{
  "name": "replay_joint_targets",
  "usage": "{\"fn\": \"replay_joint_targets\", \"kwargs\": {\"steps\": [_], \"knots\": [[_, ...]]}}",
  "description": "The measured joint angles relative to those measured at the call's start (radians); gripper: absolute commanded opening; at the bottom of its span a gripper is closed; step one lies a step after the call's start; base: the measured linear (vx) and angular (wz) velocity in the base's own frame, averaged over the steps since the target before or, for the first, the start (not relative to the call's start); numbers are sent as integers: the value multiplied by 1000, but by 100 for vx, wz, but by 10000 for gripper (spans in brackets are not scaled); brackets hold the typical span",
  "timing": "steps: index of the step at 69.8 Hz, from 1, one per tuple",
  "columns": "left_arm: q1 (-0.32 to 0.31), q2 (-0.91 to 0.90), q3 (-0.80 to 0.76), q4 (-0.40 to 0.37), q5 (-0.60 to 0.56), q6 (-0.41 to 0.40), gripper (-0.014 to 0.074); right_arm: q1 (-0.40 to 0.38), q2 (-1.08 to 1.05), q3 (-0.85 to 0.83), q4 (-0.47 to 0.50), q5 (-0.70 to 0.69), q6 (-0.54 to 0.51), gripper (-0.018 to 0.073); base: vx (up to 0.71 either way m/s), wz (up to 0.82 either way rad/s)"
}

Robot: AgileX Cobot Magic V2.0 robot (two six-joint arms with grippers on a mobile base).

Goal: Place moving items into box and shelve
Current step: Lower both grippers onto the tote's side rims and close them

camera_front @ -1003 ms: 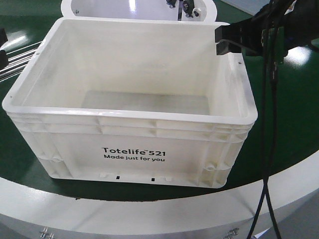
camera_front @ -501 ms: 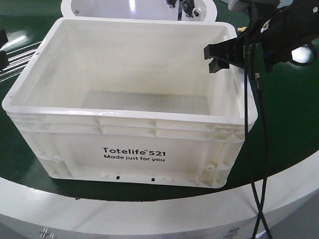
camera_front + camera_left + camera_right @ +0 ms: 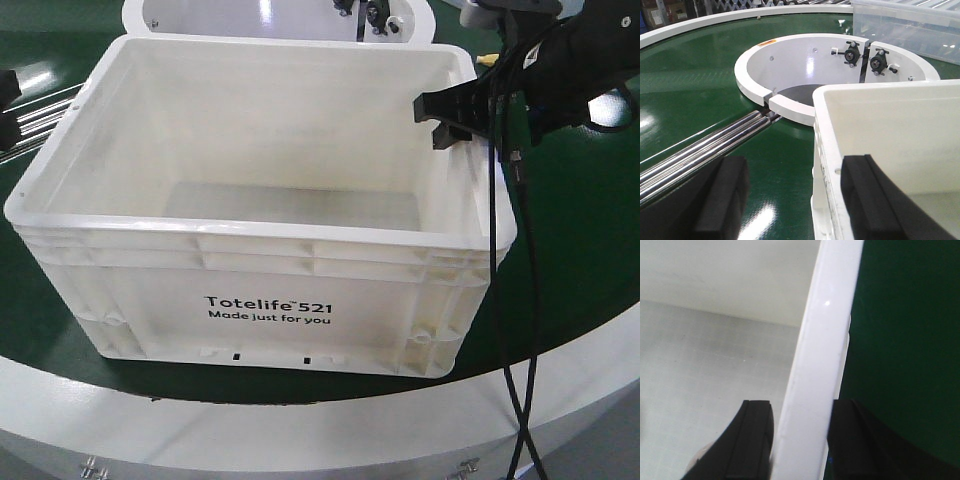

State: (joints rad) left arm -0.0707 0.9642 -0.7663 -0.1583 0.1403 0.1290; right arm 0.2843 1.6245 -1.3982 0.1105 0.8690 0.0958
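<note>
Box (image 3: 260, 300): empty, on green belt (image 3: 580, 250).
Left gripper (image 3: 795, 197): spread wide to the left of the box, likely for lifting.
Right gripper (image 3: 800, 440): straddles right rim; clamped or not, unclear.

**Q:** What surface fills the front view?

**A:** A glossy green belt (image 3: 590, 230) showing overhead-light glare, bounded at 6 o'clock by a pale grey outer rim (image 3: 300, 425).

**Q:** What surrounds it?

**A:** White ring housing (image 3: 200, 15) at 12 o'clock; steel rods (image 3: 40, 115) at 9 o'clock. In the left wrist view, a translucent bin (image 3: 910, 25) sits at 1 o'clock.
</note>
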Motion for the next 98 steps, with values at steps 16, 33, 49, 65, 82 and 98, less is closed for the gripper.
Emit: {"fn": "replay_joint_targets", "kwargs": {"steps": [16, 33, 49, 65, 82, 98], "knots": [[0, 1, -4, 0, -6, 0, 495, 0, 0, -2, 0, 3, -1, -12, 0, 0], [0, 105, -182, -1, 126, 0, 465, 0, 0, -3, -1, 4, -1, -12, 0, 0], [0, 257, -303, -2, 251, 0, 465, 0, 0, -3, -1, 4, -3, -12, 0, 0], [0, 371, -314, -49, 295, -2, 465, 0, 0, -3, -5, 4, -3, -12, 0, 0], [0, 398, -327, -66, 286, -2, 465, 0, 0, -3, -11, 3, -4, -12, 0, 0], [-12, 400, -327, -109, 285, 50, 442, 0, 0, -3, -14, 2, -4, -12, 0, 0]]}}
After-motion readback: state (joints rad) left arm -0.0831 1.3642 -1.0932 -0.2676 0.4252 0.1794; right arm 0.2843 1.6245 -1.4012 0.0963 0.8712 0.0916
